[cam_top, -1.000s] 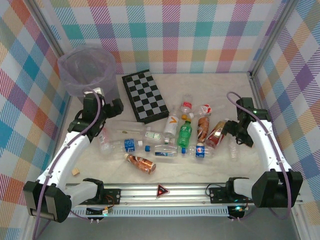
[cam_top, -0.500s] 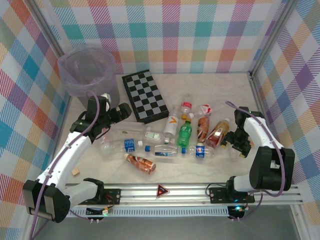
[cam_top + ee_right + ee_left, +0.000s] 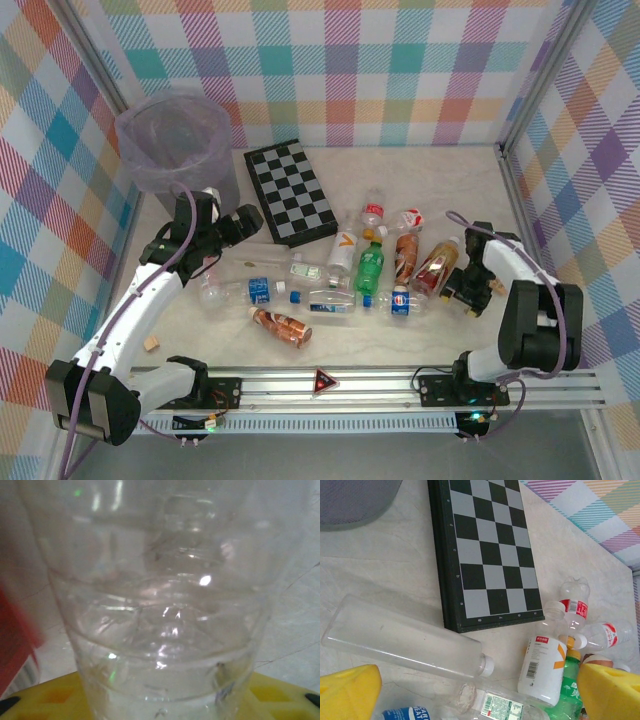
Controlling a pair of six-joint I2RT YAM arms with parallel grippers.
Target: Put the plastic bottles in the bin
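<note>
Just now my left gripper [image 3: 243, 222] hangs spread wide, nothing between its yellow fingers [image 3: 350, 692], above a smooth flat-sided bottle [image 3: 405, 640] lying beside the chequered board [image 3: 290, 192]. My right gripper [image 3: 468, 292] has a glassy ribbed bottle [image 3: 165, 605] between its pads; whether it is clamped I cannot tell. The plastic bottles [image 3: 370, 266] lie scattered on the pale marbled table [image 3: 430, 180], well apart from the round grey bin [image 3: 165, 172] with its crinkled lilac liner; what it holds I cannot make out.
</note>
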